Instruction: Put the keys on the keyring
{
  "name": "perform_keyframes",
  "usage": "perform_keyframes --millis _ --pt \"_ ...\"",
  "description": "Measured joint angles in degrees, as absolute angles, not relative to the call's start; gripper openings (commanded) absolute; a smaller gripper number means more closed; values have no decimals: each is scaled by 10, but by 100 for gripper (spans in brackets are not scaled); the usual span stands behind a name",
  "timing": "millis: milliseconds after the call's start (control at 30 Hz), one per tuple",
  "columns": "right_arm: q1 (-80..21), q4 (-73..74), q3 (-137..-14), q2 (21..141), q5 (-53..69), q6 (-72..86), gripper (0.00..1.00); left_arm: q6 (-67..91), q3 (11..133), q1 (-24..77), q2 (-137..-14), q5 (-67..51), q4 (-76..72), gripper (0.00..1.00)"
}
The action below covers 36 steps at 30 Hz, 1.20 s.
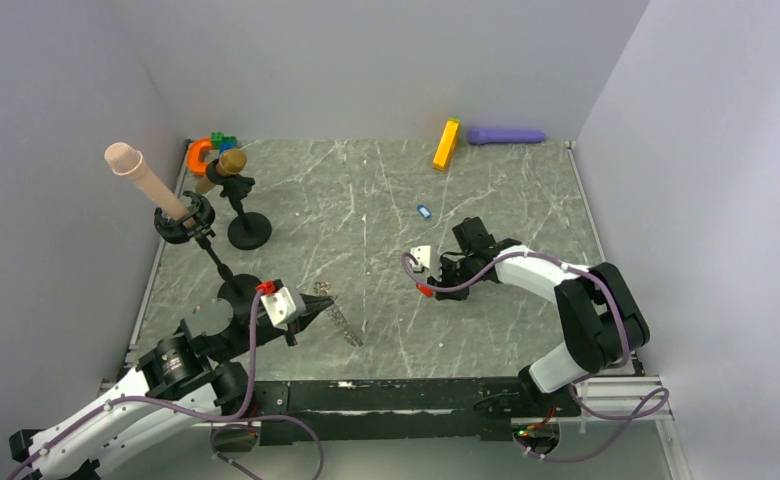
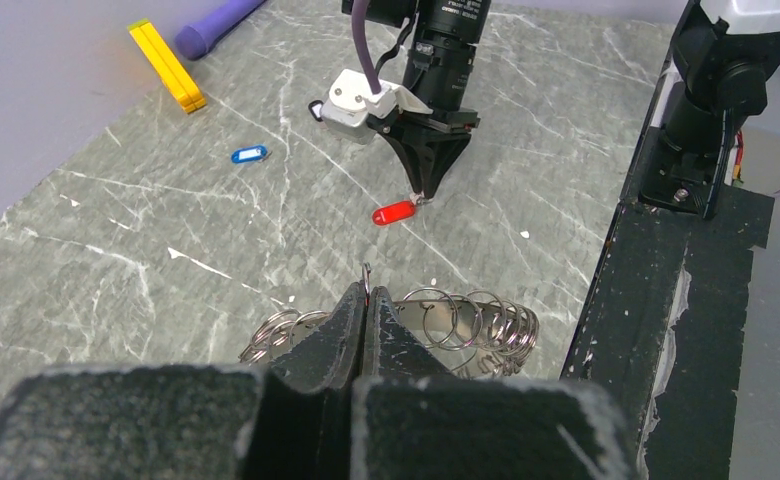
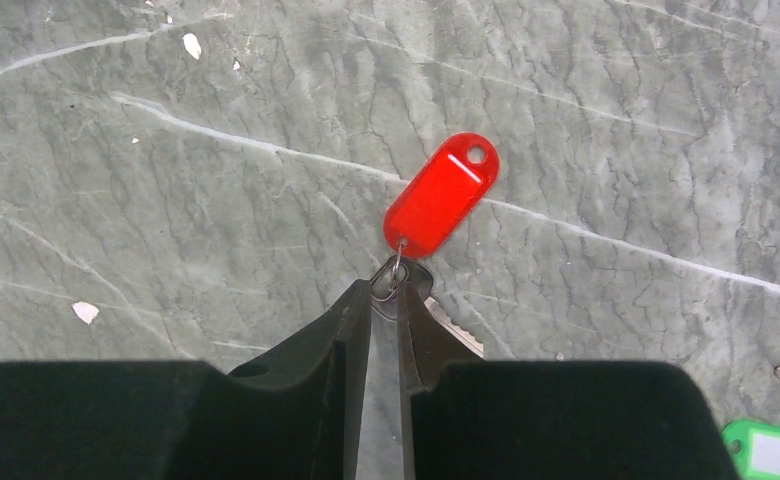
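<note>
The keyring (image 2: pixel 471 322), a bunch of linked silver rings, hangs from my left gripper (image 2: pixel 366 292), which is shut on one upright ring of it. In the top view the keyring (image 1: pixel 343 322) shows beside that gripper (image 1: pixel 313 309). My right gripper (image 3: pixel 391 285) is low over the table, shut on the small ring of the red key tag (image 3: pixel 442 196), with a toothed metal key (image 3: pixel 458 336) under its fingers. The red tag also shows in the top view (image 1: pixel 424 291). The blue tag (image 1: pixel 424 212) lies alone farther back. A green tag (image 3: pixel 772 450) lies at the right wrist view's corner. The black tag is not in view.
A yellow block (image 1: pixel 446 144) and a purple cylinder (image 1: pixel 506 135) lie at the back wall. Stands on round black bases (image 1: pixel 249 232) hold a beige cylinder (image 1: pixel 146 178) and a brown piece at the left. A black rail (image 2: pixel 656 300) edges the table's near side.
</note>
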State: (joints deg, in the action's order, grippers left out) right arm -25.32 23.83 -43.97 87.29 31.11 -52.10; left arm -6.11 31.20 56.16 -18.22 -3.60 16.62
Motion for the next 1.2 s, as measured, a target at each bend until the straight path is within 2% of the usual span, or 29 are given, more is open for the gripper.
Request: perform_keyframes --millis 367,633,1200 --pt "-253 234 -440 881 312 -521 15 -51 312 562 -182 -36 166 0" --pt "-253 232 -440 882 316 -523 0 -51 312 562 -181 -36 166 0" --pt "-254 287 -488 903 290 -535 0 -50 312 562 -174 -36 166 0"
